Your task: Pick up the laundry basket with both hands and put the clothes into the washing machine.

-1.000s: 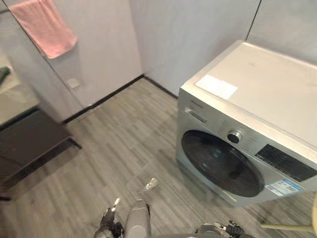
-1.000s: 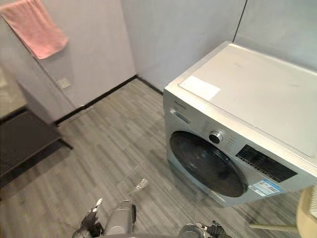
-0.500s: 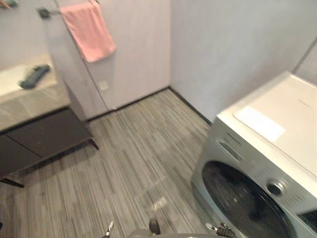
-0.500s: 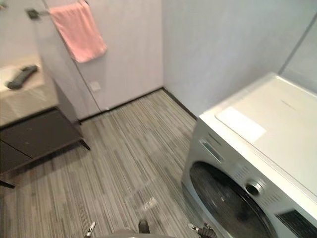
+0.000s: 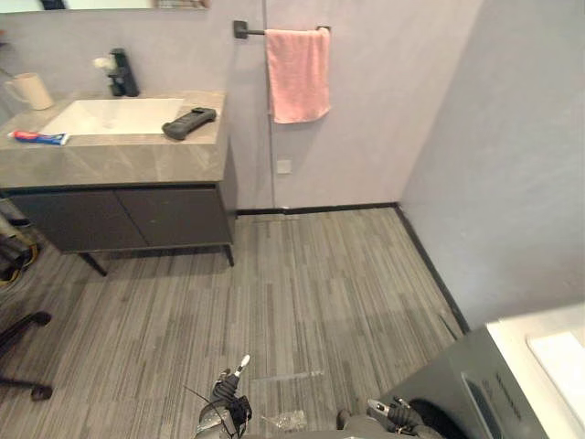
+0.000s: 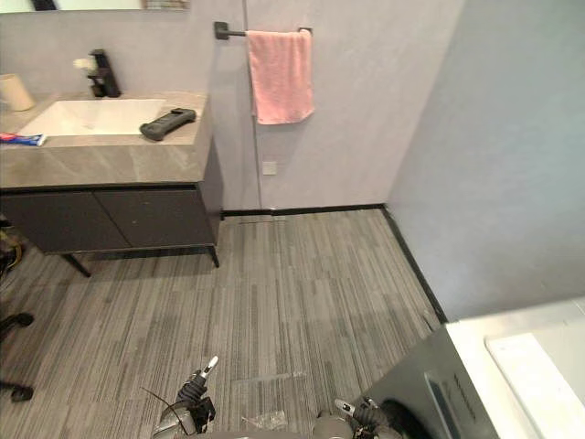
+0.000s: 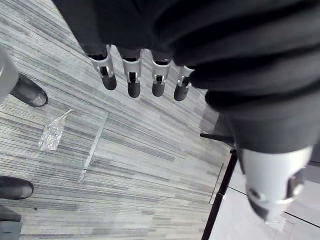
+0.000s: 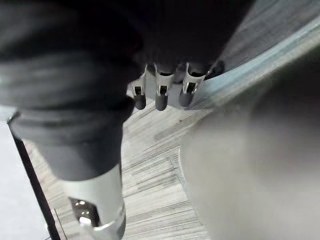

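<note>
Floor of grey, striped wood-look planks (image 5: 302,293) runs from the near edge to the far wall. The silver-grey, front-loading washing machine with a white top (image 6: 512,366) stands at the near right corner, and only part of its top and front can be seen. At the far left is a grey stone vanity counter (image 5: 137,160) over a dark cabinet (image 5: 137,215), with a white rectangular sink (image 5: 110,116) set into it. On the counter lie a dark handheld device (image 5: 189,122) right of the sink, a white tube with a red and blue end (image 5: 38,138) on its left, a cream mug (image 5: 30,91) and a black tap (image 5: 122,75) behind. A pink towel (image 5: 297,73) hangs from a black wall bar (image 5: 251,31) just right of the counter. The left hand (image 7: 133,75) hangs over the floor, fingers straight, side by side and holding nothing; a crumpled scrap of clear plastic (image 7: 52,135) lies on the planks below it. The right hand (image 8: 161,95) likewise has its fingers extended and empty.
</note>
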Controlling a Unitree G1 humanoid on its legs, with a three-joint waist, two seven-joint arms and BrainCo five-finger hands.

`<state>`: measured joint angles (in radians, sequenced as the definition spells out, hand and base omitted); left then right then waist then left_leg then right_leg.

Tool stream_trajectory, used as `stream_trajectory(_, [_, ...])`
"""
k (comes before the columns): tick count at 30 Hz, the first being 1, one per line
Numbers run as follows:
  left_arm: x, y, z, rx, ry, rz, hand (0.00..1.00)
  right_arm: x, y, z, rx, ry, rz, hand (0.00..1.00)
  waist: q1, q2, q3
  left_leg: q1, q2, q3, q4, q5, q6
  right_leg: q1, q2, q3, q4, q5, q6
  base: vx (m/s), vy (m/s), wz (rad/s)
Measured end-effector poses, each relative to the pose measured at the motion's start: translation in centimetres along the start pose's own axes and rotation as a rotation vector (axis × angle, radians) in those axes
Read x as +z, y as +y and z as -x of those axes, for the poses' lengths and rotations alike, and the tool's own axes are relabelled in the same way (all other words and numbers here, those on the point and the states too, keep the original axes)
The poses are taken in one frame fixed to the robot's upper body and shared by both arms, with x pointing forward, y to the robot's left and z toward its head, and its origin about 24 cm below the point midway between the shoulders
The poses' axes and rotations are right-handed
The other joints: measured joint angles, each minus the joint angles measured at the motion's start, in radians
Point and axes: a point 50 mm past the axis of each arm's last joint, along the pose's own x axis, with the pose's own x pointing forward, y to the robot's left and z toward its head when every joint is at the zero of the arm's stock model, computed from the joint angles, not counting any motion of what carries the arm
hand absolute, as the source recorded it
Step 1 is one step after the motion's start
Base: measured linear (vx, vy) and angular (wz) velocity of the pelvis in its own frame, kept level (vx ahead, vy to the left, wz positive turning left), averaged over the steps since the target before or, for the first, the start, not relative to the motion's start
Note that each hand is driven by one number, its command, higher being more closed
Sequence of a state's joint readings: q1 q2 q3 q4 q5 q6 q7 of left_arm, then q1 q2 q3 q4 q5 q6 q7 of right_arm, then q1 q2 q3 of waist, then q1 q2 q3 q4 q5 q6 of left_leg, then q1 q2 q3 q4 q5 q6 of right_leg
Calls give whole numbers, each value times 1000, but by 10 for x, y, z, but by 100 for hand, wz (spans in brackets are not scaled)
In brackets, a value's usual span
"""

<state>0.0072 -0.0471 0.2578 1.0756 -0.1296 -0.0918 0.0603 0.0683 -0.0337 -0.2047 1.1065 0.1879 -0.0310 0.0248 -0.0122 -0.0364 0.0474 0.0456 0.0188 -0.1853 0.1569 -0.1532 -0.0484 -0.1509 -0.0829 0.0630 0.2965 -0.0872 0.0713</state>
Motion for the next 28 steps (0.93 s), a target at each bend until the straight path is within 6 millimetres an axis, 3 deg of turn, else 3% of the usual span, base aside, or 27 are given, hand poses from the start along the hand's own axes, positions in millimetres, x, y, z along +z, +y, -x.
stream_trajectory(2, [-8, 0, 2, 5, 22, 45, 0, 5, -5, -1, -13, -6, 8, 0, -4, 41, 3, 7, 72, 3, -1, -7, -36, 47, 46, -70, -29, -5, -20, 233, -340, 61])
stream_trajectory(4, [-9, 2, 2, 12, 26, 64, 0, 3, -6, -1, -16, 7, 6, 0, 0, 43, 4, 15, 105, 2, 4, -12, -65, 83, 75, -113, -45, -16, -42, 134, -217, 53])
stream_trajectory(7, [-6, 1, 2, 11, 16, 82, 0, 5, -2, -2, -28, -1, 20, 0, -1, 38, 20, -22, 111, 10, 119, -26, -89, 135, 76, -158, -61, -28, -56, 78, -139, 51])
stream_trajectory(9, [0, 5, 1, 24, -10, 101, 0, 9, 0, -3, -17, -6, 16, 0, 1, 35, 32, -127, 92, 15, 309, -30, -96, 148, 63, -190, -52, -44, -60, -23, -20, 50])
stream_trajectory(10, [3, 5, 1, 24, -21, 104, 0, 11, -1, -3, -20, -10, 16, 0, 4, 52, 34, -186, 87, 27, 418, -28, -96, 152, 65, -215, -47, -48, -58, -53, 11, 49])
stream_trajectory(12, [4, 7, 1, 33, -27, 120, 0, 12, -2, -4, -25, -12, 4, 0, 9, 52, 49, -204, 107, 83, 444, -26, -94, 165, 57, -235, -31, -62, -54, -54, 34, 49])
stream_trajectory(13, [5, 8, 1, 34, -29, 118, 0, 11, -2, -3, -25, -11, -3, 0, 18, 43, 48, -191, 119, 155, 388, -23, -84, 165, 36, -253, -35, -65, -56, -59, 69, 54])
stream_trajectory(14, [5, 8, 1, 34, -29, 118, 0, 12, -4, -3, -32, -12, -16, 0, 23, 44, 50, -168, 134, 252, 311, -34, -45, 161, 25, -267, -42, -63, -52, -56, 81, 48])
stream_trajectory(16, [2, 7, 2, 35, -20, 121, 0, 12, -6, -3, -40, -15, -21, 0, 26, 56, 41, -132, 131, 332, 206, -34, 3, 145, 6, -276, -33, -68, -36, -65, 119, 27])
stream_trajectory(20, [-7, 25, 3, 68, 19, 70, 0, 1, -4, -2, -46, 16, -83, 0, 21, 27, 14, -34, 49, 341, -53, 88, 5, 165, -36, -270, -121, -9, -13, 3, 91, 6])
stream_trajectory(22, [-11, 25, 3, 56, 39, 16, 0, -4, -9, 0, -64, 32, -112, 0, 13, 31, 7, 6, 33, 338, -141, 132, 6, 169, -40, -275, -147, 3, -3, 39, 31, 6])
stream_trajectory(24, [-13, 26, 3, 45, 50, -30, 0, -4, -9, -1, -66, 34, -113, 0, -2, 35, 6, 23, 28, 332, -171, 154, 12, 183, -39, -281, -166, 11, -2, 94, 8, 8])
stream_trajectory(28, [-17, 31, 4, 40, 76, -95, 0, -6, -13, 0, -79, 45, -120, 0, -3, 36, 5, 37, 27, 328, -185, 161, 15, 198, -27, -285, -194, 18, -2, 52, -20, 1])
